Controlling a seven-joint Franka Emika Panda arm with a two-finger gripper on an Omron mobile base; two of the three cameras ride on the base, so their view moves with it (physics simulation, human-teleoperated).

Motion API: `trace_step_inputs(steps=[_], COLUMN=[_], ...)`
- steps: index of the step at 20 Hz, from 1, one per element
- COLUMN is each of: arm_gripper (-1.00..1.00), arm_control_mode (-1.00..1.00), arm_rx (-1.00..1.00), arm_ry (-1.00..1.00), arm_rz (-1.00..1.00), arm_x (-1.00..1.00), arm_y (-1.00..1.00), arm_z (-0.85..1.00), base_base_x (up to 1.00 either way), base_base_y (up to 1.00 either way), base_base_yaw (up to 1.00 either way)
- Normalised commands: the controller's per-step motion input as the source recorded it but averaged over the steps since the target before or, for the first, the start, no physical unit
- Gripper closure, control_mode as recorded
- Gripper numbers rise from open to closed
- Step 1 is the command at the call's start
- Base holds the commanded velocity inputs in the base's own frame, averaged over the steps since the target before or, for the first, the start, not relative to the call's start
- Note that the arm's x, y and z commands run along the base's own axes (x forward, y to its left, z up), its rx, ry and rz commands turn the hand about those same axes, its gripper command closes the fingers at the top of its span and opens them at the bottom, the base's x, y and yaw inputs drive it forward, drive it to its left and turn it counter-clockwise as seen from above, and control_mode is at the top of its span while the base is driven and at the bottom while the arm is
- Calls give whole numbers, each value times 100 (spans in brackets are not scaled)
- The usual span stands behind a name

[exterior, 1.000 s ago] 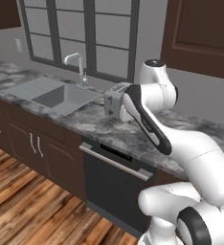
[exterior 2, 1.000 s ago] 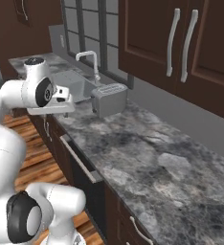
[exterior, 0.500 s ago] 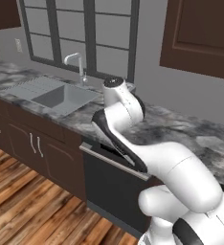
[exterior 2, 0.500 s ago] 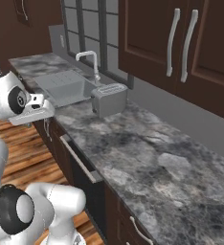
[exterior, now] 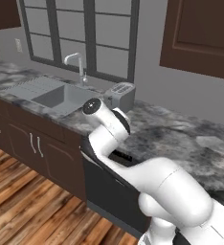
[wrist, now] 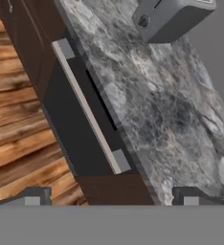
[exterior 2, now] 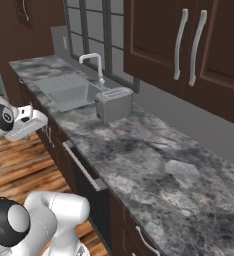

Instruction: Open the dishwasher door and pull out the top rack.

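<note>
Claw wide open above one shut dishwasher door, one bar handle.

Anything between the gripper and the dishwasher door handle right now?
Nothing. In the hand view the open gripper looks down at the dishwasher door's silver bar handle with only bare air between, well above it.

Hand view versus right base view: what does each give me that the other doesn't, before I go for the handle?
Hand view: the open gripper, tips spread wide, and the broad black face of the dishwasher door.
Right base view: sink, faucet, upper cabinets.
Both: the door's bar handle, toaster, counter, wooden floor.
</note>
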Motion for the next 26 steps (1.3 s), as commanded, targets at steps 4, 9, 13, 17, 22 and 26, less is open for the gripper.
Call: trace_step_inputs(steps=[4,9,13,17,22,26], arm_gripper=[-100,-100,-100,-100,-100,-100], arm_control_mode=[-100,-100,-100,-100,-100,-100], arm_rx=[-11,-9,-9,-5,-2,0], arm_ry=[-5,-6,-5,-2,-3,-1], arm_rz=[1,0,0,0,0,0], arm_x=[0,0,0,0,1,9], arm_y=[0,0,0,-6,-4,-5], arm_z=[-42,-42,-38,-41,-38,-35], base_base_x=[0,0,0,0,0,0], base_base_y=[0,0,0,0,0,0], base_base_yaw=[0,0,0,0,0,0])
